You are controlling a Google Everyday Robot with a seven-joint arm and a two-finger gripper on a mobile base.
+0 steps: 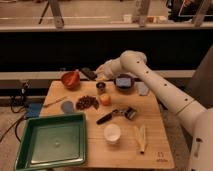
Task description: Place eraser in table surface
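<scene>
The eraser (88, 73), a small dark flat block, sticks out to the left from my gripper (95, 75). The gripper is shut on it and holds it well above the back edge of the wooden table surface (155, 135), right of the red bowl (70, 79). My white arm reaches in from the right, over the dark bowl (123, 82). The eraser does not touch the tabletop.
A green tray (50, 141) overhangs the front left. A small can (100, 87), orange fruit (104, 100), brown pile (87, 102), grey disc (67, 106), black-handled tool (108, 117), white cup (112, 133), pale yellow item (141, 137) and grey cloth (142, 89) lie on the table.
</scene>
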